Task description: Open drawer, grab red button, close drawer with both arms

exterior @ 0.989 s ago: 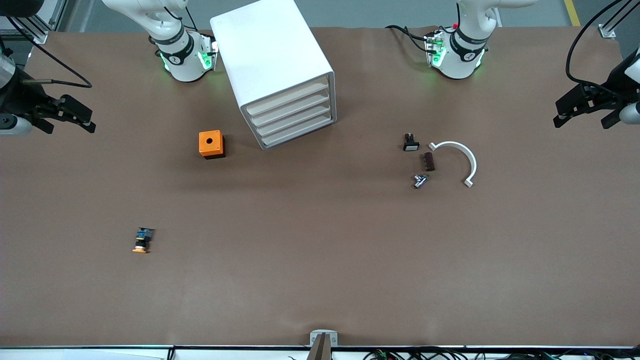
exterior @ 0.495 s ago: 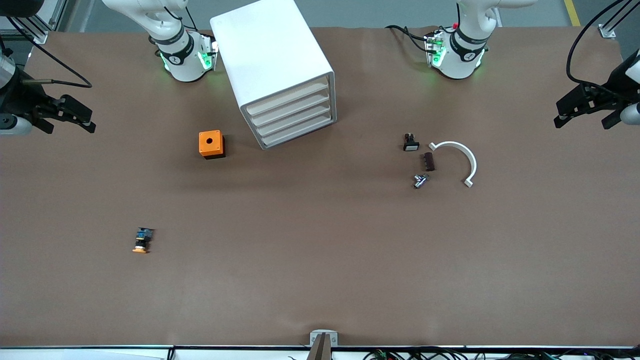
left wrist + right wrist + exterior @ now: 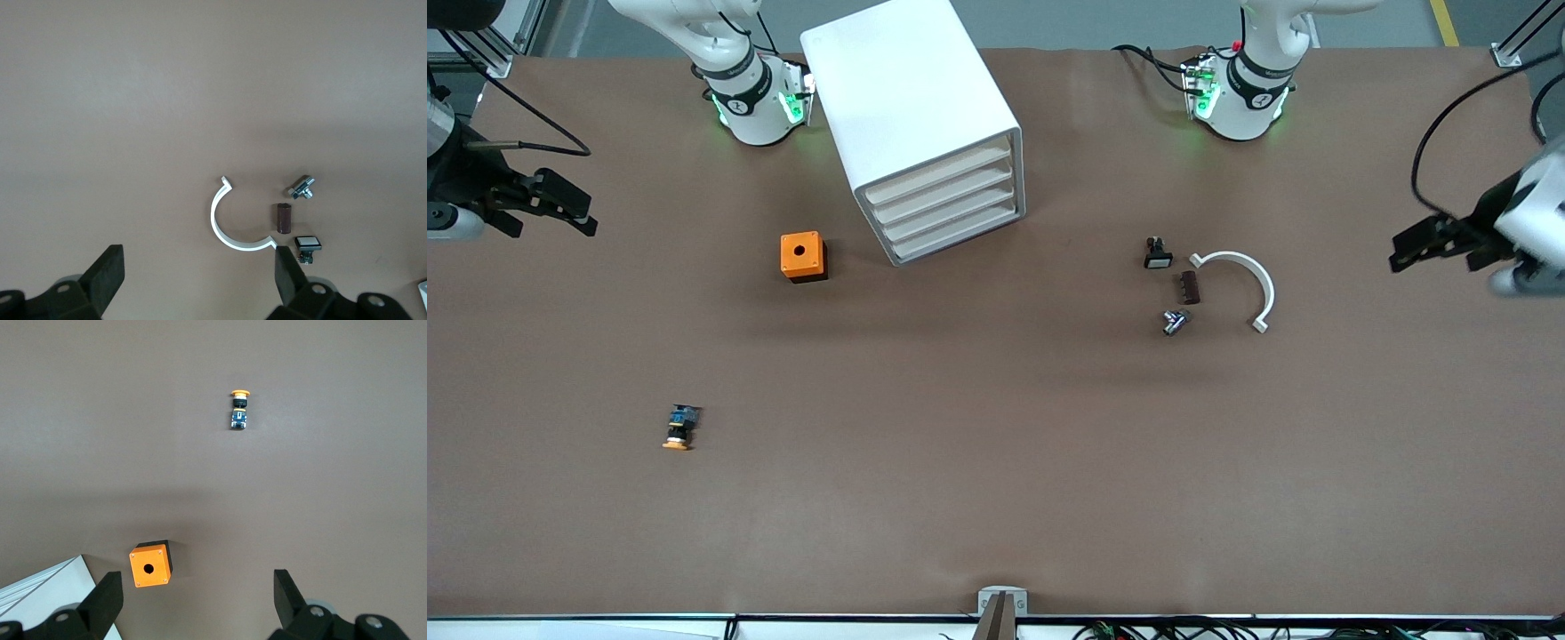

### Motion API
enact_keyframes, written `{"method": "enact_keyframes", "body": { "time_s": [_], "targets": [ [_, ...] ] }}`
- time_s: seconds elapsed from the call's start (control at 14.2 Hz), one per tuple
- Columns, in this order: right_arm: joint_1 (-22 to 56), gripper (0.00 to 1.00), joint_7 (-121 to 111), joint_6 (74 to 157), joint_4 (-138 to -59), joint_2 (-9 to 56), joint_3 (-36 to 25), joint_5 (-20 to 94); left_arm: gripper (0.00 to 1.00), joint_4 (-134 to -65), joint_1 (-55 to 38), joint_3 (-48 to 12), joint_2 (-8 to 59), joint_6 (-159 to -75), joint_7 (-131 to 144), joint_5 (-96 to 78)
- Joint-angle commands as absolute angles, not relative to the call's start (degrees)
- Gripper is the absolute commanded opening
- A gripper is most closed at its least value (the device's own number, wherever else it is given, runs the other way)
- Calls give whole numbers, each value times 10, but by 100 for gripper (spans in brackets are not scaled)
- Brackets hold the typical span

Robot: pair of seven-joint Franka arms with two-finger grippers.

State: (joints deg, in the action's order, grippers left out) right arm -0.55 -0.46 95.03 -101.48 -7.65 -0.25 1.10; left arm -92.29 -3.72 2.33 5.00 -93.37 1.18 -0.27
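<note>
The white cabinet [image 3: 907, 98] stands between the two arm bases, and its four pale drawers [image 3: 947, 206] are all pushed in; nothing tells the task's drawer from the others. The red-capped button is hidden. My left gripper [image 3: 1440, 260] hangs open over the left arm's end of the table, with nothing between its fingers [image 3: 198, 270]. My right gripper [image 3: 551, 229] hangs open and empty over the right arm's end [image 3: 198, 593], and a corner of the cabinet [image 3: 47, 593] shows beside one finger.
An orange box [image 3: 803, 256] with a hole in its top sits beside the cabinet. An orange-capped button [image 3: 680, 427] lies nearer the front camera. Toward the left arm's end lie a white-faced black button [image 3: 1158, 255], a brown piece [image 3: 1190, 287], a metal part [image 3: 1174, 321] and a white curved clamp [image 3: 1254, 280].
My left gripper has shifted inward over the table toward the small parts. The right arm has stayed put, and nothing on the table has moved.
</note>
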Motion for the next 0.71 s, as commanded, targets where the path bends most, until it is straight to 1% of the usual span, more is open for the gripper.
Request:
{"method": "enact_keyframes", "body": {
  "time_s": [0.0, 0.35, 0.64],
  "targets": [
    [-4, 100, -1, 949, -1023, -89, -4, 14, 99, -908, -46, 22, 115, -936, 18, 0],
    [-4, 100, -2, 948, -1022, -89, -4, 14, 99, -911, -62, 17, 198, -924, 18, 1],
    [-4, 100, -2, 948, -1022, -89, -4, 14, 99, -908, -128, 17, 252, -918, 133, 1]
  ]
}}
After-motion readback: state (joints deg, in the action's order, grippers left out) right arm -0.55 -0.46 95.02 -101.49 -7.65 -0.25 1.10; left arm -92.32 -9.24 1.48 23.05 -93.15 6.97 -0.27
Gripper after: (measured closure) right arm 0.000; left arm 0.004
